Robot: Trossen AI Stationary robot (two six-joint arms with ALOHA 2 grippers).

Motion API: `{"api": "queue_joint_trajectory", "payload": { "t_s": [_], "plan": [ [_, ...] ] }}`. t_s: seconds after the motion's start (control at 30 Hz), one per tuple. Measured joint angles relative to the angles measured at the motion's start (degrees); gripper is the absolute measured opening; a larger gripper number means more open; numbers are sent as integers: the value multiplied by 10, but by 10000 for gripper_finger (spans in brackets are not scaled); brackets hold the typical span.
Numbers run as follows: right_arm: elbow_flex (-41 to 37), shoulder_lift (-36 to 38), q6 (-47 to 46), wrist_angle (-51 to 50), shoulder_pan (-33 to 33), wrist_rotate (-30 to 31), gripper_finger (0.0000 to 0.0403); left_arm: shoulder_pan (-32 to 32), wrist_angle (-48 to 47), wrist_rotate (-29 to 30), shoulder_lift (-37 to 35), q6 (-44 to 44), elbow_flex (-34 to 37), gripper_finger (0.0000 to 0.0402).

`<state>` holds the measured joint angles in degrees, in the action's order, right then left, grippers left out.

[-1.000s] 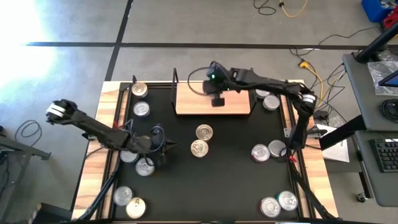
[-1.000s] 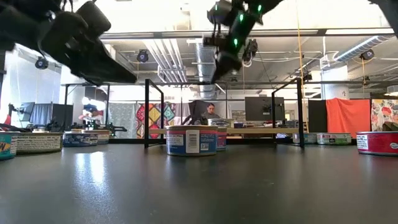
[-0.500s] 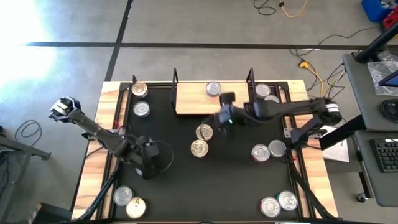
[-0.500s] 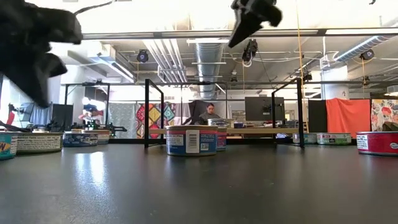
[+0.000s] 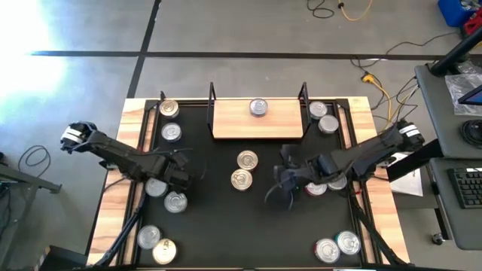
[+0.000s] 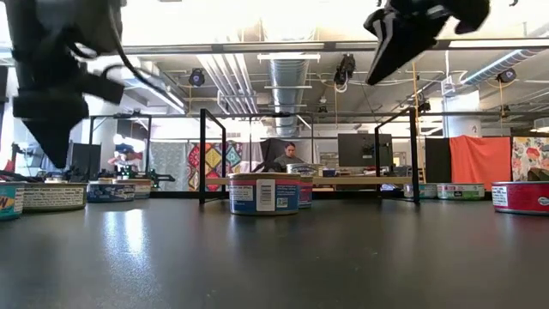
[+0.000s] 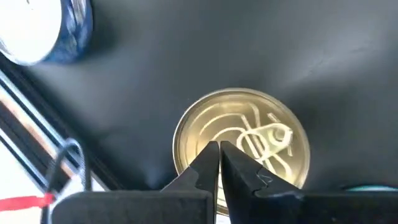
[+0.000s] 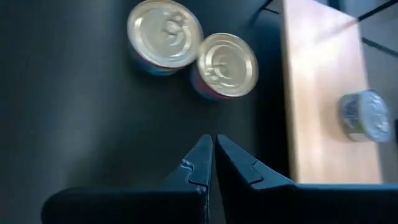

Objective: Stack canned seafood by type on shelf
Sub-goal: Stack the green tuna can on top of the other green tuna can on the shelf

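Observation:
The shelf (image 5: 258, 126) stands at the table's far middle, and one tin (image 5: 258, 108) rests on its board. Two more tins (image 5: 246, 159) (image 5: 241, 178) stand on the black table in front of it. My left gripper (image 7: 219, 149) is shut and points down over a tin with a pull-tab lid (image 7: 249, 140) at the table's left, hanging above it (image 6: 53, 146). My right gripper (image 8: 213, 142) is shut and empty, held in the air over the table's middle right (image 5: 280, 182), slanting down toward the two tins (image 8: 165, 34) (image 8: 227, 62) and the shelf (image 8: 323, 93).
Other tins stand in small groups: far left (image 5: 169, 108), left (image 5: 156, 187), near left (image 5: 149, 237), far right (image 5: 327, 124), right (image 5: 335, 179) and near right (image 5: 348, 242). Black wire posts (image 5: 212, 94) rise at the shelf's ends. Wooden strips edge the table.
My right gripper has drawn back from the shelf toward the table's near edge and sunk a little; a tin now shows on the board where it stood. My left gripper has tipped from nearly level to pointing down over the left tins.

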<state>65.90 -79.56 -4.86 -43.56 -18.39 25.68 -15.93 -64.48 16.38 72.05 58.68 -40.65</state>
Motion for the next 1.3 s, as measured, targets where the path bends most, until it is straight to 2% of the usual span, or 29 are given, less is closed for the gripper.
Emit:
{"api": "queue_joint_trajectory", "payload": {
  "t_s": [0.13, 0.23, 0.3, 0.37, 0.5, 0.57, 0.7, 0.8, 0.9, 1.0, 1.1, 1.3],
  "plan": [
    [-26, -13, -42, 29, -39, -1, 13, 5, 54, -44, 10, 1, 37, 0],
    [-41, -23, -66, 36, -65, -2, 13, -8, 75, -54, 17, -8, 49, 0],
    [-44, -31, -81, 41, -79, -2, 13, -24, 105, -56, 25, -19, 37, 0],
    [-44, -36, -92, 47, -86, -1, 13, -45, 178, -68, 31, -52, 6, 0],
    [-44, -50, -108, 90, -93, 0, 13, -104, 318, -39, 33, -212, -51, 0],
    [-44, -60, -109, 111, -99, -2, 13, -137, 332, -25, 39, -254, -75, 0],
    [-44, -94, -104, 162, -114, -7, 13, -190, 271, 60, 40, -207, -105, 0],
    [-44, -135, -75, 244, -124, -20, 13, -216, 249, 92, 42, -154, -92, 0],
    [-44, -197, -33, 405, -131, -24, 13, -224, 282, 140, 53, -119, -60, 0],
    [-34, -267, 10, 538, -131, -52, 13, -222, 386, 171, 81, -136, -17, 0],
    [1, -326, 15, 542, -120, -52, 13, -214, 507, 169, 124, -181, 12, 0],
    [80, -399, 29, 545, -99, -50, 13, -206, 535, 193, 218, -219, -9, 0]
  ]
}}
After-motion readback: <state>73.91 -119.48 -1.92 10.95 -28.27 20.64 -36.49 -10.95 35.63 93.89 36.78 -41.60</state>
